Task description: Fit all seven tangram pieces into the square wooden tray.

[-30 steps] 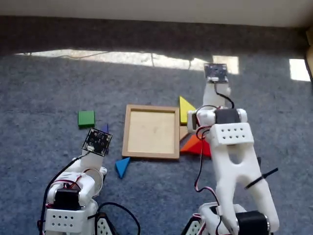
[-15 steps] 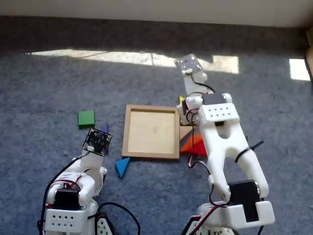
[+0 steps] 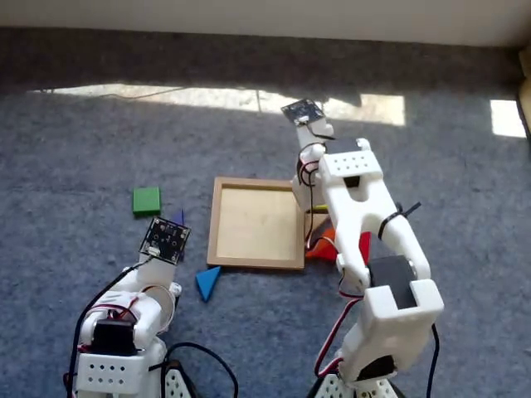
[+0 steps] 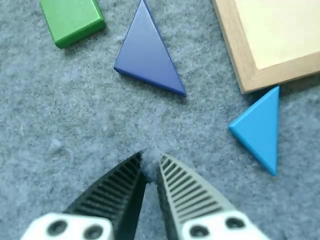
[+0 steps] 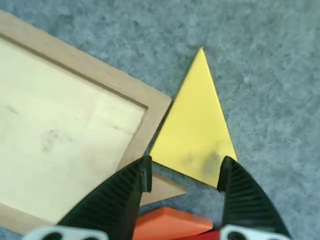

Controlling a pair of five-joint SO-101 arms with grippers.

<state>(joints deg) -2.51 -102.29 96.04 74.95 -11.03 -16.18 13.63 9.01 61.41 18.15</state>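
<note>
The square wooden tray [image 3: 214,224] lies empty on the grey carpet. My right gripper [image 5: 185,172] hangs open just above the yellow triangle [image 5: 197,125], which lies against the tray's rim [image 5: 100,75] near one corner. A tan piece [image 5: 162,190], an orange piece [image 3: 325,246] and a red piece [image 3: 363,246] lie beside that same side of the tray. My left gripper [image 4: 150,167] is shut over bare carpet. Ahead of it lie a dark blue triangle [image 4: 147,52], a green square [image 4: 71,19] and a light blue triangle [image 4: 260,130].
In the high view, the green square [image 3: 146,201] sits left of the tray and the light blue triangle [image 3: 207,282] lies off its near left corner. The right arm [image 3: 365,224] stretches over the pieces on the tray's right. Open carpet spreads on all sides.
The right arm has swung left toward the tray's far right corner and now covers the yellow triangle in the high view. The left arm has kept still.
</note>
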